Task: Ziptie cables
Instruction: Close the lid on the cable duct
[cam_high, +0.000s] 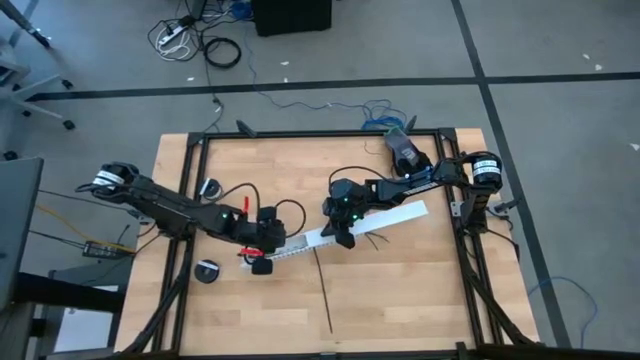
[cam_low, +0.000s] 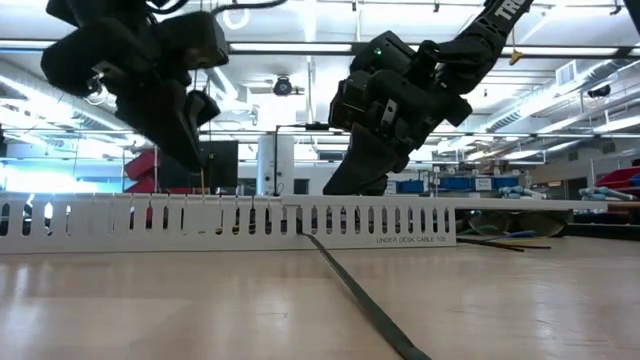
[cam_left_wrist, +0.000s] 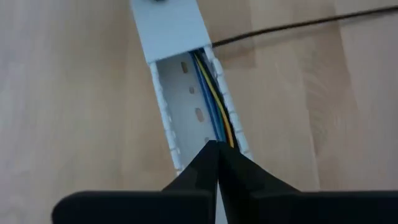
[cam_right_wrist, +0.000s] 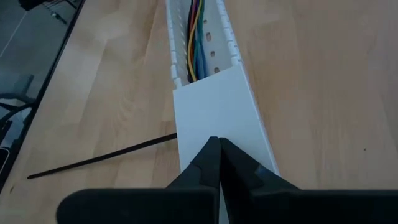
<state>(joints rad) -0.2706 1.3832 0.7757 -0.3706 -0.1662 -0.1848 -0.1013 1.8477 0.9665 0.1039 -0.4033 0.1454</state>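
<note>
A: How far along does the tying look?

B: Barely begun, I'd judge. The ziptie (cam_high: 324, 290) runs out of a slot in the channel's side onto the tabletop (cam_high: 420, 300), not wrapped round anything. No hand touches it.

A: And the cables?

B: The cables (cam_left_wrist: 214, 102) run inside the white channel (cam_high: 300, 245), along its length. In the left wrist view they show as blue, yellow and dark strands in the uncovered part; in the right wrist view they disappear under the channel's cover (cam_right_wrist: 217, 106). So they are laid, but not bundled or cinched.

A: What are the hands doing?

B: The left hand (cam_left_wrist: 216, 155) is over the open end of the channel, its fingers pressed together at the tips, right at the cables. Whether a strand is pinched between them I can't tell. The right hand (cam_right_wrist: 217, 149) is also pressed shut, its tips down on the cover and holding nothing.

A: Which way does the ziptie point?

B: From above, its long axis runs nearly straight from the channel toward the tabletop's near edge, leaning only slightly. One end goes into the channel through a side slot, around its middle near the right hand; the other lies well out on bare wood. It crosses the channel's long axis at a steep angle. The channel itself runs diagonally between the two arms.

A: What's left, then?

B: Nearly everything, I'd say: pick up the strip, pass it round the cables, thread its tail and pull tight.
</note>
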